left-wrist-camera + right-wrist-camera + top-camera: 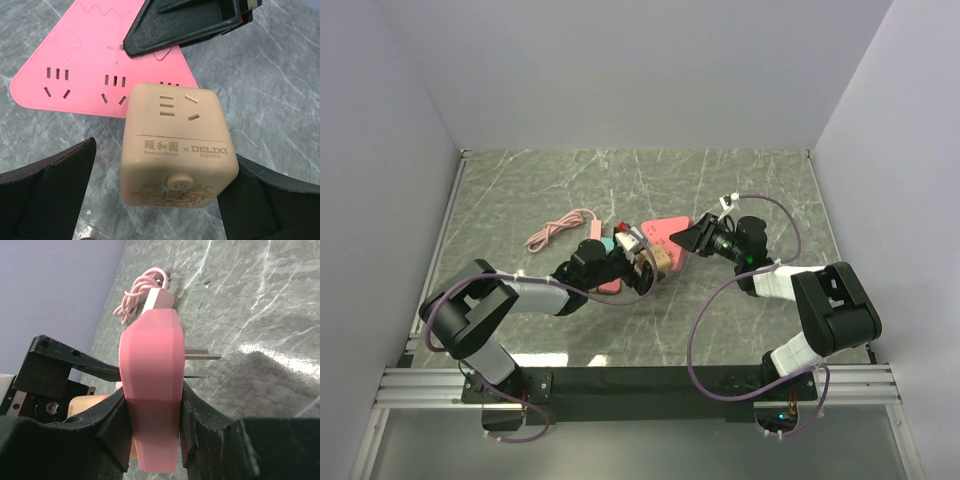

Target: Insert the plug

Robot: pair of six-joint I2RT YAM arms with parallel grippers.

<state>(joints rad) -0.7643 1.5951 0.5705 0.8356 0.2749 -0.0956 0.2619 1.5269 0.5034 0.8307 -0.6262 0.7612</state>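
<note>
Both arms bend inward, meeting over the tabletop (770, 180). Left wrist: left gripper (160, 200) straddles a beige plastic cube socket (177, 145), spread wide. Right wrist alone shows metal prongs (202, 355) on the pink triangular plastic plug (152, 385) clamped in the right gripper (152, 415).

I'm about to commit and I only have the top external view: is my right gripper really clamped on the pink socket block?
Observer: Yes. In the right wrist view, the right gripper has both fingers pressed against the flanks of the pink socket block, which is seen edge-on.
Operator: And is the left one on the beige cube?
Observer: No. The left wrist view shows bare table between the cube and one side of the left gripper. Its jaws stand wider than the beige cube.
Operator: Any prongs visible?
Observer: Yes. Metal prongs stick out of the pink block on the side away from the cube.
</note>
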